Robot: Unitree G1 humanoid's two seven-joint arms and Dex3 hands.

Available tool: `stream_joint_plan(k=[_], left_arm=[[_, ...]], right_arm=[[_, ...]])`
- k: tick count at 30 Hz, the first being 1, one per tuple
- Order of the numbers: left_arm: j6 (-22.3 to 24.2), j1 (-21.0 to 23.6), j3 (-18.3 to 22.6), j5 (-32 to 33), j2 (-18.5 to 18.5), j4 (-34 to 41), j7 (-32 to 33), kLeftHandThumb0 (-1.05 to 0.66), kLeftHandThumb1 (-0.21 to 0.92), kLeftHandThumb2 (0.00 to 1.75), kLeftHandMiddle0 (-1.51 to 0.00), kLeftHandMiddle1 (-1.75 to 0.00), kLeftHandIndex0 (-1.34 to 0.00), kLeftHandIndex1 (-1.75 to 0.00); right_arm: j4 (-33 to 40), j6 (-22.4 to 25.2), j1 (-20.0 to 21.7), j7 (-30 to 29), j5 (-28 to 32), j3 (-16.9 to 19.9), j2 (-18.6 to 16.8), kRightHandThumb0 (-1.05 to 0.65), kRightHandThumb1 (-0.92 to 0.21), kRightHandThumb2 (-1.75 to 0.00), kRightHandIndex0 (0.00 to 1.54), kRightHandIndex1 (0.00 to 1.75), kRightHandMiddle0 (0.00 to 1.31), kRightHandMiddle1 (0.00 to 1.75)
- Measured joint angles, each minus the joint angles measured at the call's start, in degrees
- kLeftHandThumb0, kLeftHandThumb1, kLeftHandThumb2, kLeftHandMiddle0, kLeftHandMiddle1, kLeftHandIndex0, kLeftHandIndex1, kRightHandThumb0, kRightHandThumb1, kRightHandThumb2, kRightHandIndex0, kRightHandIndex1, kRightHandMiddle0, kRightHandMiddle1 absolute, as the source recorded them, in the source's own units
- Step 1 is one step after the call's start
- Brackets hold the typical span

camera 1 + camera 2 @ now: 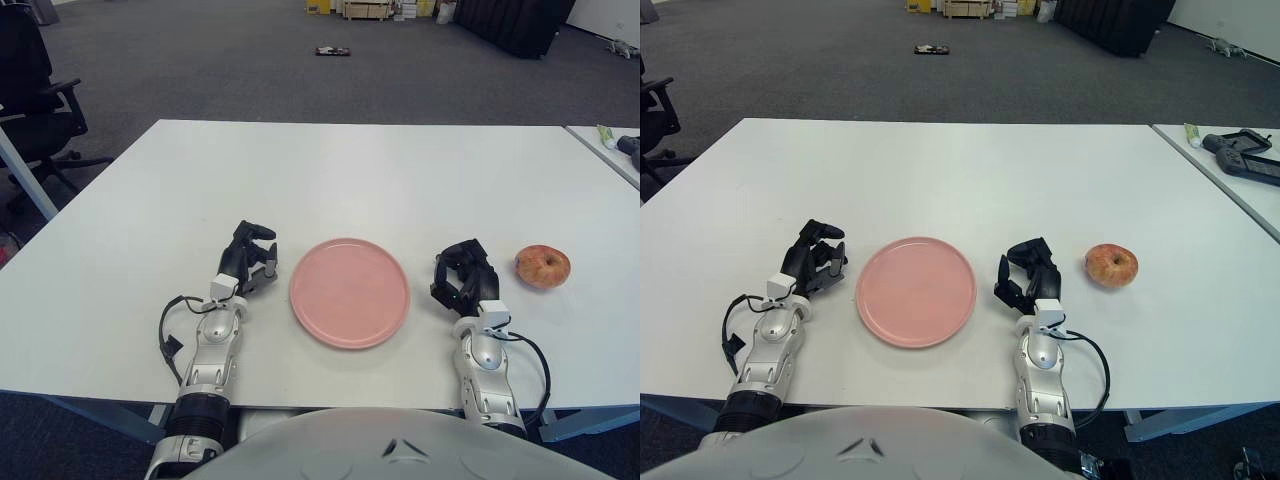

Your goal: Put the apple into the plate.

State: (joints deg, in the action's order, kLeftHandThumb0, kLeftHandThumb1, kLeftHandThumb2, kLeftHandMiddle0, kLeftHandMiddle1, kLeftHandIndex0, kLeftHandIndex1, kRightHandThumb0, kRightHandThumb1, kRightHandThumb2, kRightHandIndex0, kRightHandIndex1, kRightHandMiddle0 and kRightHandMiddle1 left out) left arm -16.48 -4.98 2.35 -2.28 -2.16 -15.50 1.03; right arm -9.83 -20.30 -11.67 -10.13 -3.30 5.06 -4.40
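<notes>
A red-yellow apple (543, 266) lies on the white table (360, 170), to the right of my right hand and apart from it. An empty pink plate (350, 292) sits at the front middle, between my two hands. My right hand (464, 274) rests on the table just right of the plate, fingers curled, holding nothing. My left hand (250, 256) rests just left of the plate, fingers curled, holding nothing.
A second table (1230, 165) stands at the right with a dark handheld device (1245, 155) and a small tube (1192, 134) on it. A black office chair (35, 90) stands at the far left. Boxes and dark objects lie on the carpet at the back.
</notes>
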Motion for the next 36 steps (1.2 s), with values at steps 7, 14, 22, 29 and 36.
stream_joint_plan(k=[7,14,22,29,36], left_arm=[[0.00,0.00,0.00,0.00,0.00,0.01,0.00,-0.39,0.64,0.92,-0.51,-1.75,-0.37,-1.75],[0.05,0.00,0.00,0.10,0.00,0.06,-0.02,-0.39,0.64,0.92,-0.51,-1.75,-0.37,-1.75],[0.11,0.00,0.00,0.10,0.01,0.10,-0.01,-0.39,0.64,0.92,-0.51,-1.75,-0.37,-1.75],[0.42,0.00,-0.01,0.00,0.03,0.26,0.03,-0.39,0.63,0.92,-0.52,-1.75,-0.37,-1.75],[0.91,-0.01,0.02,0.01,0.05,0.43,0.10,-0.39,0.64,0.92,-0.52,-1.75,-0.37,-1.75]], right_arm=[[0.02,0.00,-0.01,-0.03,-0.27,0.00,0.01,-0.40,-0.60,-0.96,0.59,1.34,0.39,1.75],[0.07,0.00,-0.04,-0.07,-0.33,0.00,0.01,-0.40,-0.60,-0.97,0.59,1.34,0.39,1.75],[0.13,0.00,-0.09,-0.06,-0.29,0.00,0.00,-0.40,-0.57,-1.00,0.60,1.35,0.41,1.75],[-0.37,-1.54,-0.18,-0.17,-0.86,-0.12,0.15,-0.40,-0.61,-0.95,0.59,1.35,0.39,1.75],[-3.01,-11.99,0.32,-3.74,-6.43,-1.14,1.52,-0.36,-0.84,-0.64,0.36,1.31,0.24,1.75]])
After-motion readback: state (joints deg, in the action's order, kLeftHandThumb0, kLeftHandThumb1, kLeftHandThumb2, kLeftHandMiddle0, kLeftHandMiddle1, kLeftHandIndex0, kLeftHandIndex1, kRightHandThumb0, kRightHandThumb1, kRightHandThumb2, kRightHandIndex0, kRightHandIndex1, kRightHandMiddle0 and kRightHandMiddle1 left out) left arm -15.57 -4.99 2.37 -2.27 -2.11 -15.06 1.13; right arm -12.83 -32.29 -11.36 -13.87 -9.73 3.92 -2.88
